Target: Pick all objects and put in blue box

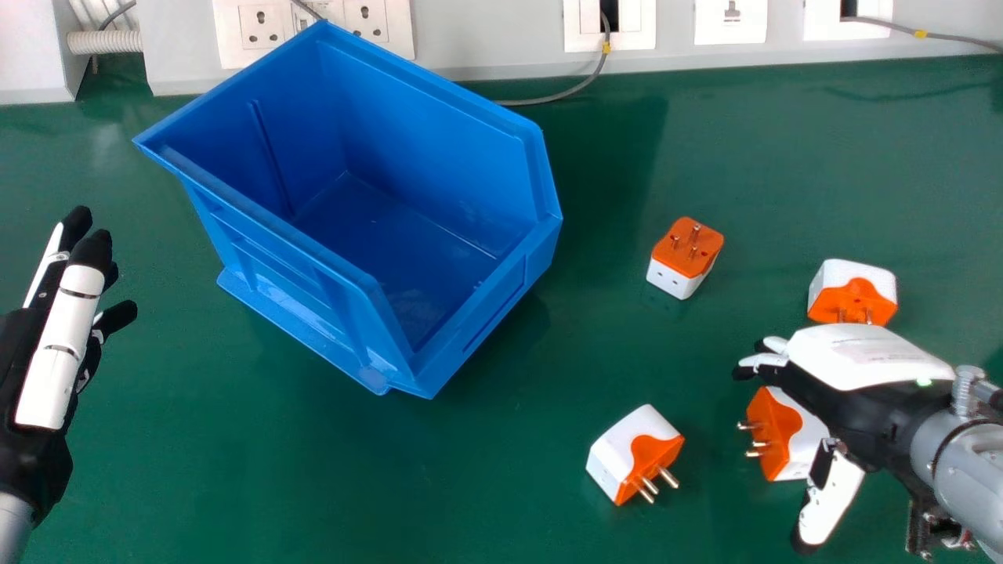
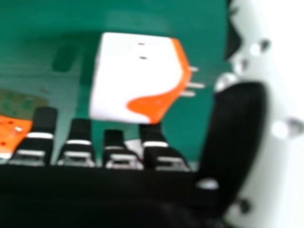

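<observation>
The blue box point(image 1: 486, 305) stands tilted at an angle on the green table, with a bare inside. White-and-orange plug adapters lie to its right: one adapter point(image 1: 680, 258) with prongs up, a second adapter point(image 1: 852, 294) behind my right hand, a third adapter point(image 1: 633, 458) nearer the front. My right hand point(image 1: 831, 399), open, is over a fourth adapter point(image 1: 791, 439), partly covering it. In the right hand view an adapter point(image 2: 137, 80) lies beyond the fingertips of my right hand point(image 2: 237, 142), apart from the thumb. My left hand point(image 1: 59, 337) is open at the left edge.
Another orange piece point(image 2: 12, 135) shows in the right hand view. Behind the table point(image 1: 353, 478) runs a white wall trunking point(image 1: 486, 31) with sockets, and a grey cable point(image 1: 548, 99) droops onto the table behind the box.
</observation>
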